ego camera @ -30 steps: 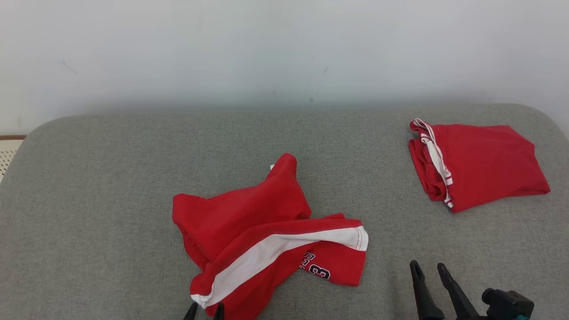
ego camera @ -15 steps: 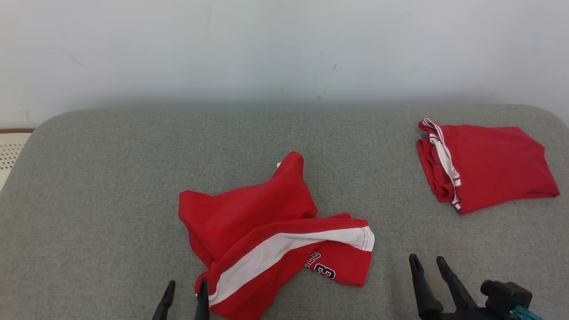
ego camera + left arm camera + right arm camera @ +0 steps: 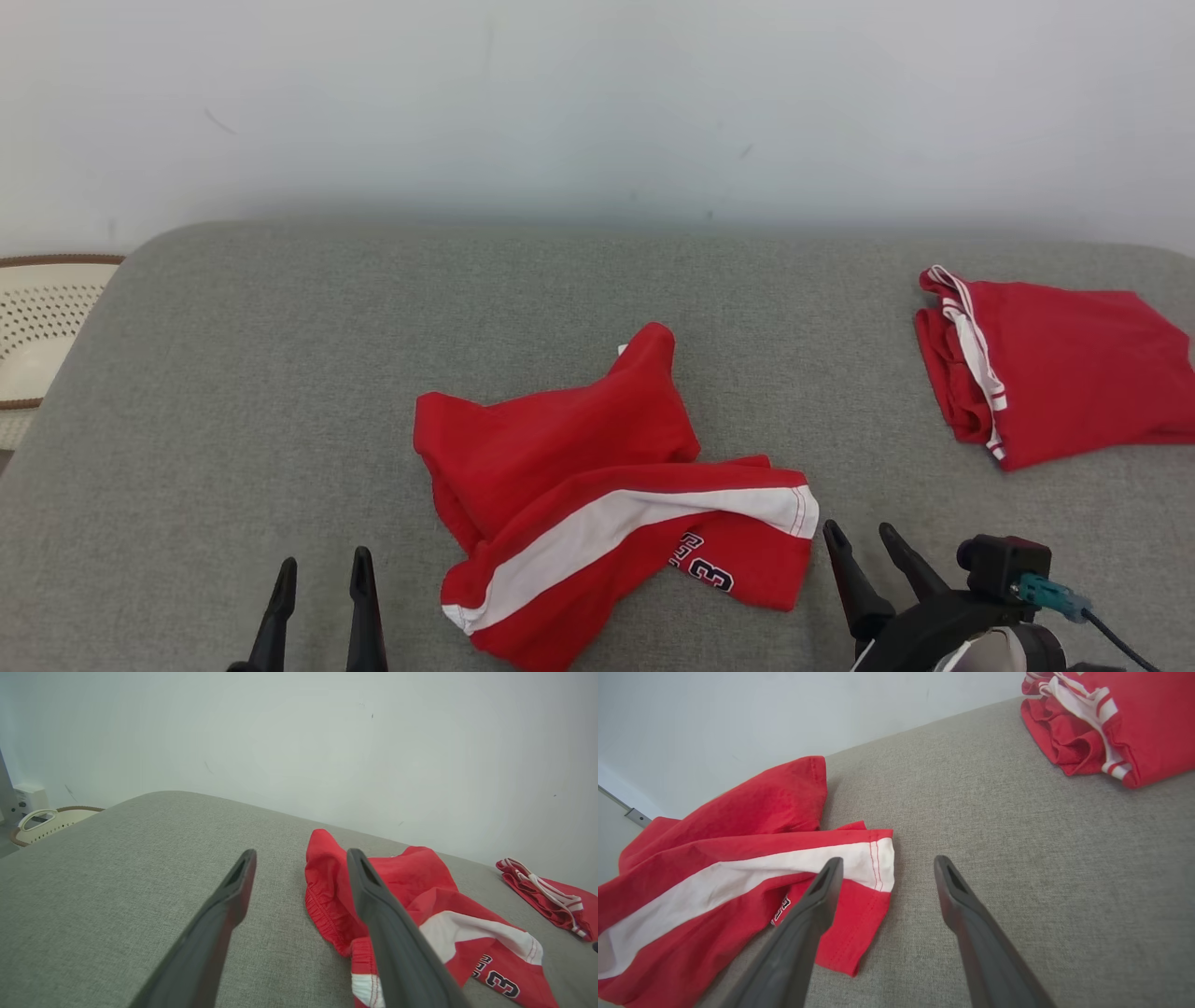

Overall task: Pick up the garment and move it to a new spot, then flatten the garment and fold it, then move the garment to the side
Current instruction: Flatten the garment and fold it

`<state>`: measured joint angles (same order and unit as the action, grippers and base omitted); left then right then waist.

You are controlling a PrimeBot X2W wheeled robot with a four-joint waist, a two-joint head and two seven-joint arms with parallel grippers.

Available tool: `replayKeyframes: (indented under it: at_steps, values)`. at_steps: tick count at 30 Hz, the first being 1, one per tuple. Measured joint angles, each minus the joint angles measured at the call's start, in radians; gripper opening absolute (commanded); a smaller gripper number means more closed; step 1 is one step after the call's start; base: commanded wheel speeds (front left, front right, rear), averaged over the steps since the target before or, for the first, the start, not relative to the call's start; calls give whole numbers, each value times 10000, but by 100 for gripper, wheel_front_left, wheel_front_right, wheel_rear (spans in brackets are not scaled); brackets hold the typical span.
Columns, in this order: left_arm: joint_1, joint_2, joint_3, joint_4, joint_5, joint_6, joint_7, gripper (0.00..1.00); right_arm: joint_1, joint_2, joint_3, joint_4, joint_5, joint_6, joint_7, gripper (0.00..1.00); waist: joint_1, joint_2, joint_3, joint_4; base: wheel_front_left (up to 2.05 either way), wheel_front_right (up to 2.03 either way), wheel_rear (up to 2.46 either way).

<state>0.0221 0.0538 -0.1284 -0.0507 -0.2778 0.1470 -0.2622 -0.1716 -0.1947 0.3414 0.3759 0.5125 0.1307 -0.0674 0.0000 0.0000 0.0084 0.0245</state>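
Grey surface (image 3: 233, 420) held the crumpled garment (image 3: 560, 448) at lower centre, left end effector (image 3: 323, 558) and right end effector (image 3: 857, 527) flanking it, released and empty; I feared a one-layer pinch would bunch it.

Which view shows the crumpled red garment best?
Head view: the crumpled red garment lies nearly whole there. In the left wrist view a finger crosses it; the right wrist view crops its left part.

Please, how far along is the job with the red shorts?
Done: one folded red garment lies at the far right. In hand: nothing; left gripper and right gripper are open beside the crumpled red shorts. Left: flatten, fold and move them aside.
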Motion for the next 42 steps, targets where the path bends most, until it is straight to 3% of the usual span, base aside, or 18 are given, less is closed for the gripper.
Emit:
replayKeyframes:
  at_steps: [14, 16, 17, 18, 24, 30, 42]
  values:
    - [-14, -25, 38, 29, -36, -92, 2, 100, -1829, -481, 1026, 2719, 734, 0, 332, 100, 0, 0, 187, 868, 0, 0, 0]
    - [-14, -25, 27, 40, -56, -84, 0, 100, -1932, -499, 1181, 2920, 871, 0, 234, 72, 0, 1, 198, 964, 0, 0, 0]
    - [-13, -25, 27, 46, -71, -71, 0, 100, -1986, -512, 1252, 3018, 926, 0, 207, 20, 0, 0, 198, 998, 0, 0, 0]
    - [-12, -25, 23, 54, -81, -50, 0, 100, -2056, -523, 1335, 3129, 1011, 0, 138, 0, 0, 1, 189, 1019, 0, 0, 0]
    - [49, -27, 35, 107, -184, -31, 0, 100, -2178, -665, 1774, 3369, 1244, 0, -470, 0, 0, 1, 51, 963, 0, 0, 0]
    - [183, -31, 69, 169, -211, -31, 0, 100, -2055, -951, 2322, 2598, 1586, 0, -861, 0, 0, 0, -91, 791, 0, 0, 0]
    - [397, -33, 115, 370, -368, -12, 2, 100, -171, -2291, 2579, -940, 1820, 0, -700, 0, 0, 0, -257, -25, 0, 0, 0]
